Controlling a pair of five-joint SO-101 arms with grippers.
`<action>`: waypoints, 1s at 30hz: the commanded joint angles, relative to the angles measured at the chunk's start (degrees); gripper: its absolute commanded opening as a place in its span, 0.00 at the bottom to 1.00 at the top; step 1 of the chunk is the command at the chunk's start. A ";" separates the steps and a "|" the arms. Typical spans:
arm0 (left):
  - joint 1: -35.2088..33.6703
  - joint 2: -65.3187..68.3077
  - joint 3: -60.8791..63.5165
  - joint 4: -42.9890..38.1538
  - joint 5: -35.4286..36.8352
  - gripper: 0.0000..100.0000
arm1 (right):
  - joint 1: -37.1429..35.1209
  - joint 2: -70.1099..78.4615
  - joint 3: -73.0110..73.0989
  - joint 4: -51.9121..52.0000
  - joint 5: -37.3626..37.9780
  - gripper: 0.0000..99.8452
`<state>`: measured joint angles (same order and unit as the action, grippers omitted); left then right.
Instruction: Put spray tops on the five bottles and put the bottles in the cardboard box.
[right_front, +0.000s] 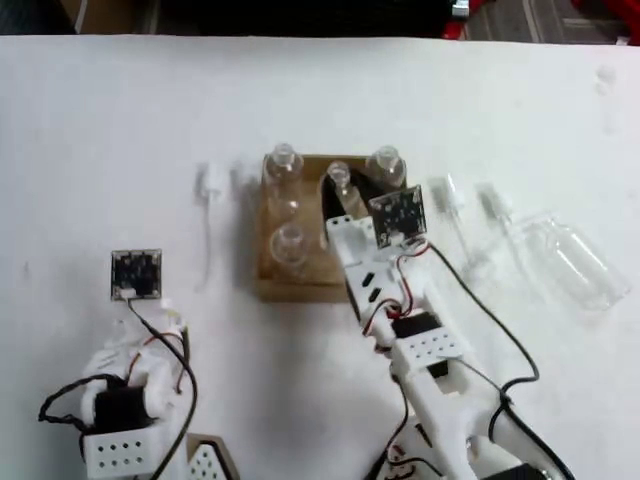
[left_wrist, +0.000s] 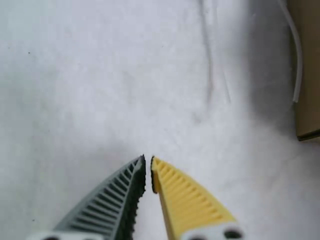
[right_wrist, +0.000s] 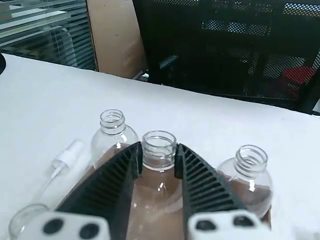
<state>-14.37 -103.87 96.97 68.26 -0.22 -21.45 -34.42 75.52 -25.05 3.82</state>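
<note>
Bottle (right_wrist: 159, 145) uncapped, upright in box (right_front: 262, 275) beside three others, right gripper (right_wrist: 158, 151) clamped on its neck, left gripper (left_wrist: 148, 167) pinched closed over table (left_wrist: 75, 75), fifth bottle (right_front: 572, 262) lying outside.

White tabletop (right_front: 100, 120), matte, evenly lit, soft shadows only. Past its far edge there are slatted blinds (right_wrist: 40, 25), a plain brown panel (right_wrist: 115, 37) next to them, then black mesh furniture (right_wrist: 225, 40) across most of the rest, with dark behind it. Something red (right_wrist: 297, 75) shows through the mesh near the end away from the blinds; can't tell what it is.
</note>
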 joint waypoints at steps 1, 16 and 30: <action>0.48 -0.57 -0.09 -0.44 -0.70 0.02 | -0.57 2.95 -2.99 -4.62 0.79 0.01; 0.48 -0.57 -0.09 -0.44 -0.70 0.02 | -0.66 18.77 -2.73 -22.64 1.05 0.01; 0.48 -0.57 -0.09 -0.44 -0.70 0.02 | -0.66 18.68 -0.97 -22.37 1.14 0.16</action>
<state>-14.37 -103.87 96.97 68.26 -0.22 -21.54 -15.16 75.43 -46.15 4.18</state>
